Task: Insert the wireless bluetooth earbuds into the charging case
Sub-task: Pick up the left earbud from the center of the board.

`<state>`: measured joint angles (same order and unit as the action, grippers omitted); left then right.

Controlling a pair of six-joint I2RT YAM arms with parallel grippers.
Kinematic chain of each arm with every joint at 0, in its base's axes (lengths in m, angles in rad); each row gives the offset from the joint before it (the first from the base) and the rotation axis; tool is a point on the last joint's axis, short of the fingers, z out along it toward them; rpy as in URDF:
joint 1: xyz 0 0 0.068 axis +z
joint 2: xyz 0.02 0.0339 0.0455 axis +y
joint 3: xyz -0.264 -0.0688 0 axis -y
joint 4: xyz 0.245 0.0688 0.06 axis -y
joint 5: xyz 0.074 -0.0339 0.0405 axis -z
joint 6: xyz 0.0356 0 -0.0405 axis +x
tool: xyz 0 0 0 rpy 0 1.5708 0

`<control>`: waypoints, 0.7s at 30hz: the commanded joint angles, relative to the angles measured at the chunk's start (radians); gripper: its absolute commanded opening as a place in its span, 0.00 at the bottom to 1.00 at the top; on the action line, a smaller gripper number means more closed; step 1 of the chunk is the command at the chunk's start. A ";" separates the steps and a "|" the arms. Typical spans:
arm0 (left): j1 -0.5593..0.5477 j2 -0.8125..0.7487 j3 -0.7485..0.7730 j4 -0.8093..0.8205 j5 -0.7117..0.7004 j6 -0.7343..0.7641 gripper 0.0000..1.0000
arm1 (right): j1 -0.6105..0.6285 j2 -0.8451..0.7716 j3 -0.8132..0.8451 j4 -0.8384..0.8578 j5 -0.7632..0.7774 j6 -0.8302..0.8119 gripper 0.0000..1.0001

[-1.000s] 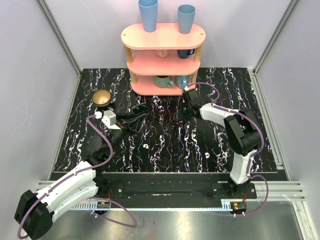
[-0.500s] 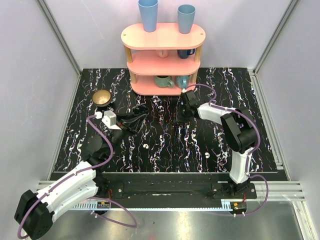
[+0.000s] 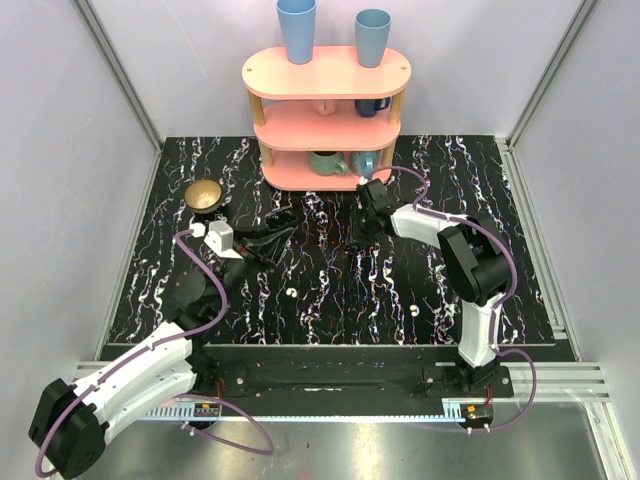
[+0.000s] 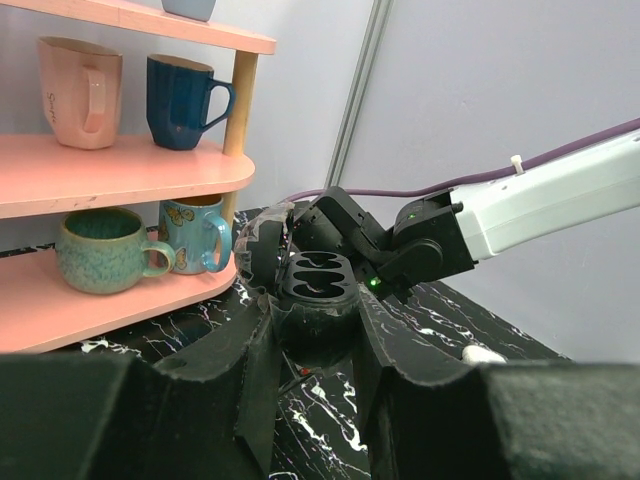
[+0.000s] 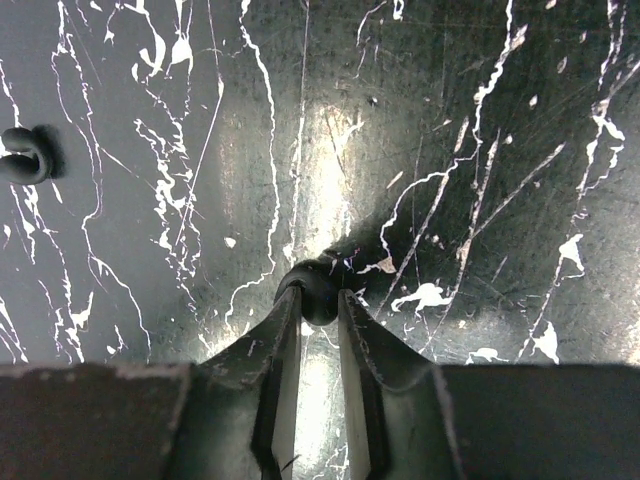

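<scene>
The charging case is black, not white, and open, with two empty sockets facing up. My left gripper is shut on its rounded body, holding it just above the marble table at the centre left. My right gripper points straight down at the table in front of the shelf. Its two fingertips press either side of a small round black earbud that rests on the tabletop. A second black earbud lies on the table at the left edge of the right wrist view.
A pink three-tier shelf with mugs and two blue cups stands at the back, close behind the right gripper. A brass bowl sits at the back left. Small white pieces lie on the near part of the table.
The right arm's wrist has shifted a little to the left over the table. The left arm and the case have not moved.
</scene>
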<state>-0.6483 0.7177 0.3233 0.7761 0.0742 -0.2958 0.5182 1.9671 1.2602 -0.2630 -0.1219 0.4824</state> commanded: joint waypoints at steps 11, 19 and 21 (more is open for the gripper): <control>-0.004 0.014 -0.001 0.045 -0.016 -0.012 0.00 | 0.017 -0.071 -0.004 -0.029 0.007 -0.028 0.04; -0.004 0.034 0.008 0.063 -0.017 -0.014 0.00 | 0.017 -0.348 -0.169 0.163 -0.009 0.045 0.04; -0.004 0.046 0.010 0.077 -0.014 -0.017 0.00 | 0.017 -0.445 -0.211 0.211 -0.012 0.065 0.04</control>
<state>-0.6483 0.7483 0.3180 0.7799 0.0738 -0.2970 0.5236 1.7035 1.0943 -0.2058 -0.1249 0.4957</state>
